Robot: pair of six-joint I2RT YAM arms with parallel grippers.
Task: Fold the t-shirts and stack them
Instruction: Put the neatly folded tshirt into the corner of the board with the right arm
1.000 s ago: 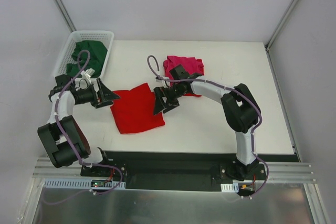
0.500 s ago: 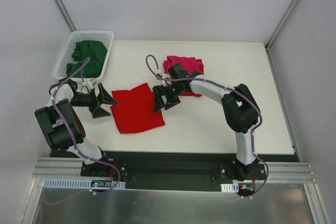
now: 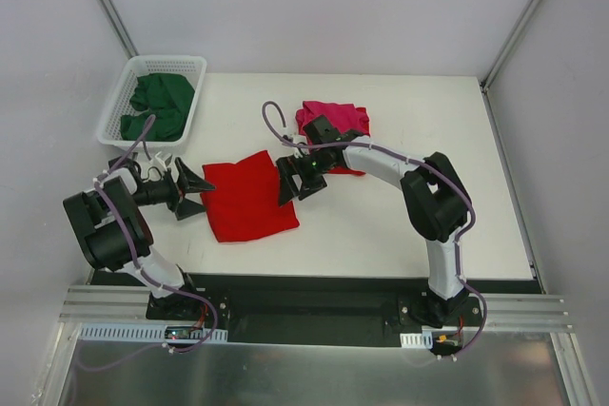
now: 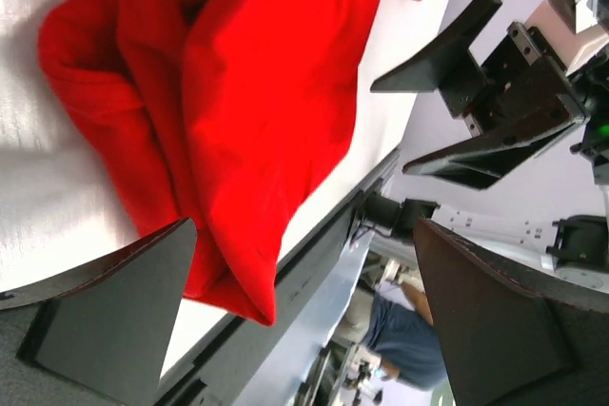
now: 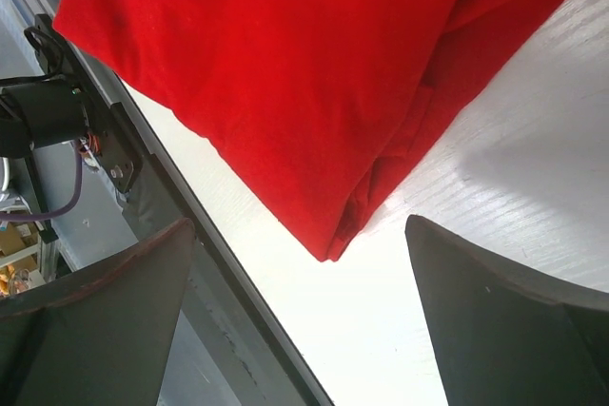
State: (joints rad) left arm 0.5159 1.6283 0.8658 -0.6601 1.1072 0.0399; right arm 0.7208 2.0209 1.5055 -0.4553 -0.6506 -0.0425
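Observation:
A bright red t-shirt (image 3: 247, 195) lies folded into a rough square on the white table, and it also fills the left wrist view (image 4: 257, 92) and the right wrist view (image 5: 314, 64). My left gripper (image 3: 196, 191) stands open just off its left edge, with nothing between its fingers (image 4: 105, 311). My right gripper (image 3: 291, 181) stands open at the shirt's right edge, also holding nothing. A magenta-pink t-shirt (image 3: 333, 124) lies folded behind the right arm. Dark green t-shirts (image 3: 157, 104) sit bunched in the basket.
The white lattice basket (image 3: 118, 97) stands at the table's back left corner. The black base rail (image 3: 314, 297) runs along the near table edge. Grey walls close in the back and both sides.
My left arm has moved down, so its gripper now points at the red shirt's left edge from lower down. The right gripper has barely moved.

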